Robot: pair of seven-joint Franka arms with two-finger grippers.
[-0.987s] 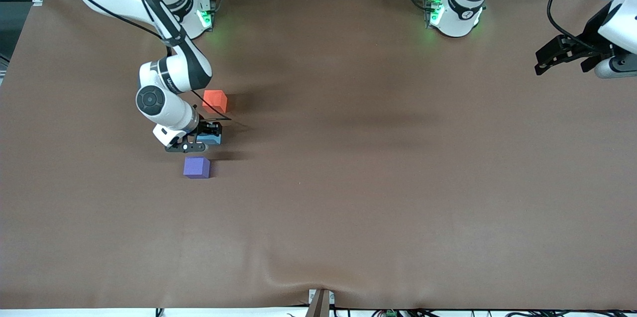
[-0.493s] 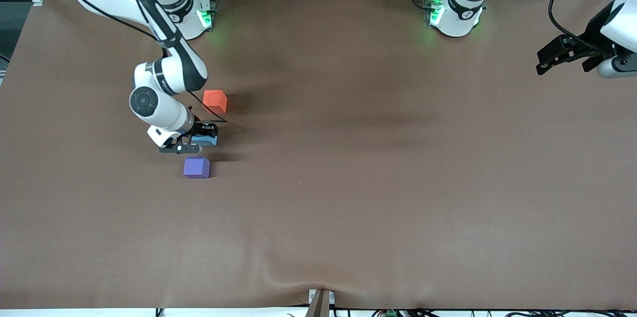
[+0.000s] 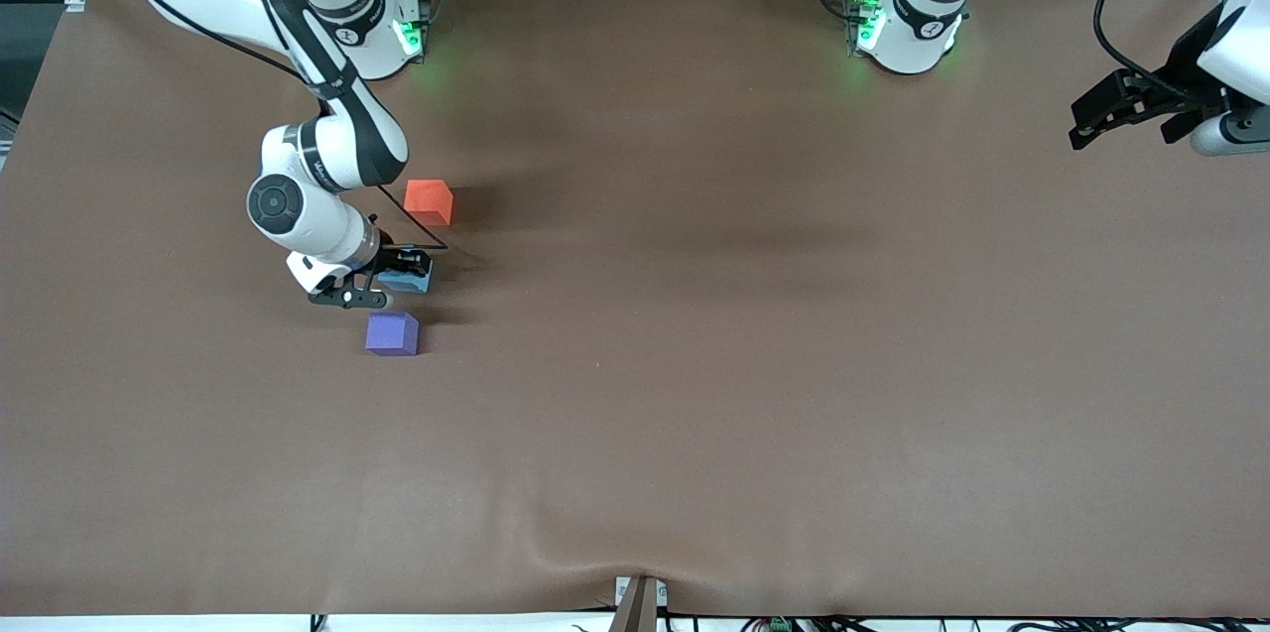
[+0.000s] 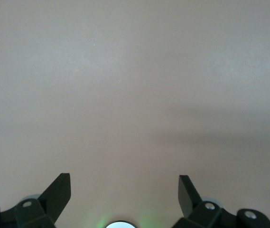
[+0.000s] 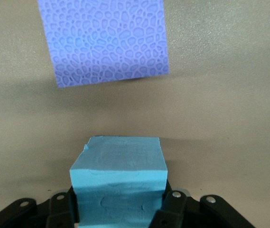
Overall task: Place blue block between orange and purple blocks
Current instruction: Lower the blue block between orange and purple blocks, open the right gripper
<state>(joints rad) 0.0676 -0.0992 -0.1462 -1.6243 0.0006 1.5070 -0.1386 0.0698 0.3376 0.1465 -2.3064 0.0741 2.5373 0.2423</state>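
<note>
The right hand [image 3: 402,272] is clamping the light sky-blue matte cube [image 3: 410,278] over the gap between the orange-red matte cube [image 3: 429,201], at its 12 o'clock, and the violet-purple matte cube [image 3: 392,332], at 6. Releasing off-centre risks nudging the purple one. The left hand [image 3: 1111,111] is waiting, fingers spread, at the table [image 3: 794,364] edge.

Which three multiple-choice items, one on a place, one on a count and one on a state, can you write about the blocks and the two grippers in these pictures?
1. The purple block lies
A. nearer the front camera than the orange block
B. on the orange block
C. at the left arm's end

2. How many blocks are there?
A. two
B. three
C. five

3. The right gripper is
A. open over bare table
B. shut on the blue block
C. shut on the orange block

Answers:
1 A, it shows lower in the front view.
2 B, orange, blue, purple.
3 B, the fingers clamp the cube; the left gripper waits, open.
</note>
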